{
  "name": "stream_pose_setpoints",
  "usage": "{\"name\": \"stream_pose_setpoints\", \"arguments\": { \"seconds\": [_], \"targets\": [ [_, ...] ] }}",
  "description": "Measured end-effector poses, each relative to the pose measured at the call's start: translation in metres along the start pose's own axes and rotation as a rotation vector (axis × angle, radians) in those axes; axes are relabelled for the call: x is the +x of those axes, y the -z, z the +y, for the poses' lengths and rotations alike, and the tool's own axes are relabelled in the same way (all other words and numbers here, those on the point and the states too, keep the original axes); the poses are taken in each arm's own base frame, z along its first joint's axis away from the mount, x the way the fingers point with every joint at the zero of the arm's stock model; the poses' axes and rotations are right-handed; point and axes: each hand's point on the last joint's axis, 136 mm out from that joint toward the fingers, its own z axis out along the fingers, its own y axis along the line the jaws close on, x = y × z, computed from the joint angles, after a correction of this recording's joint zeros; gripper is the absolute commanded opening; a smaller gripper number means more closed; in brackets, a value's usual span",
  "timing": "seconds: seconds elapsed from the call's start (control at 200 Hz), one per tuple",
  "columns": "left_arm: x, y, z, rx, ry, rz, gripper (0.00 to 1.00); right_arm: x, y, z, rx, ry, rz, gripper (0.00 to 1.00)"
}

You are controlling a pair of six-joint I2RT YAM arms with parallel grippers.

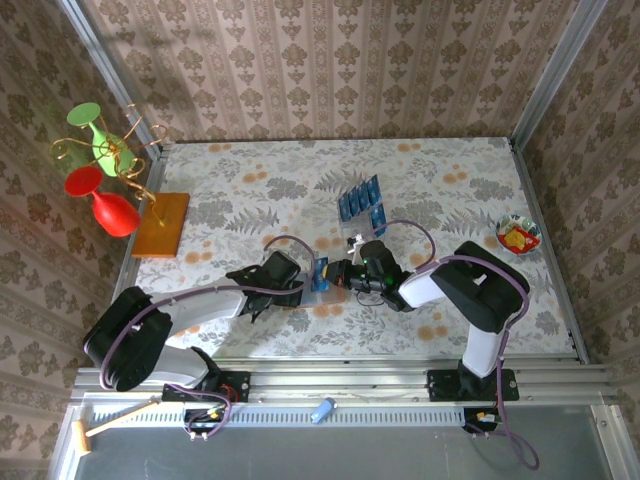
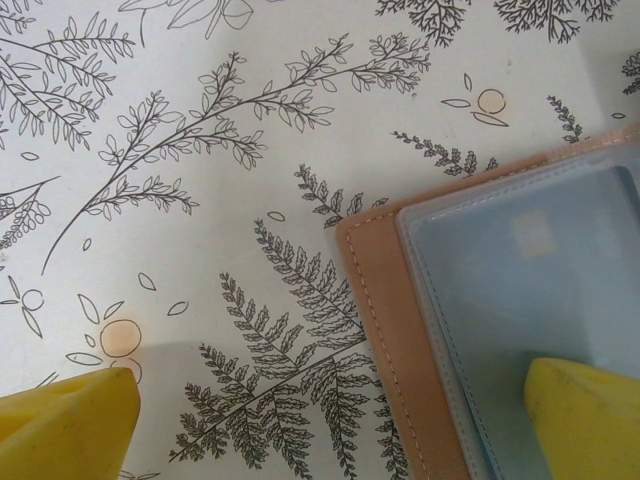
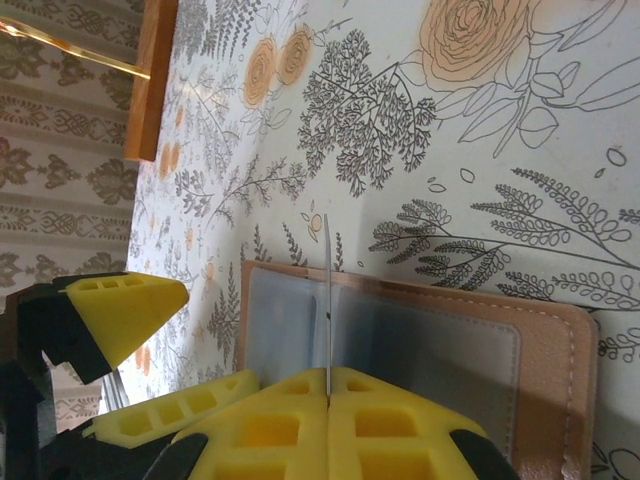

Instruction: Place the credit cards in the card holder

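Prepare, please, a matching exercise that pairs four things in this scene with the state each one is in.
Things:
1. left hand
2. right hand
3. card holder
4. spare credit cards

States:
A. fanned in a row on the table, beyond both hands
B. open wide
C. shut on a single credit card held edge-on
D. lying open on the table

Pairs: 1-B; 2-C; 3-D; 4-A

Black-white arms (image 1: 200, 305), yellow jaws, purple cables (image 1: 288, 238)
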Motion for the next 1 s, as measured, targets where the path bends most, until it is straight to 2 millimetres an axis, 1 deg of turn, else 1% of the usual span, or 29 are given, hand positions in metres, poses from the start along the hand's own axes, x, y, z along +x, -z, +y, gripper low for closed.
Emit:
{"name": "stream_pose_setpoints", "arguments": {
  "seconds": [0.235, 0.465, 0.79, 1.0],
  "targets": [
    [0.0, 0.0, 0.001, -0.003, 0.003, 0.0, 1.0, 0.001, -0.002, 0.0, -0.018, -0.013, -0.002, 0.0],
    [0.0, 0.0, 0.001, -0.003, 0.003, 0.001, 1.0, 0.006, -0.003, -0.004, -0.026, -0.029, 0.011, 0.0],
    [0.0, 0.0, 0.002, -0.006, 0.003, 0.0, 1.0, 0.011, -0.003, -0.004, -0.052, -0.046, 0.023, 0.0],
    [0.001, 0.0, 0.003, -0.009, 0.003, -0.002, 1.0, 0.012, -0.005, 0.0, -0.081, -0.054, 0.028, 0.0]
  ]
}}
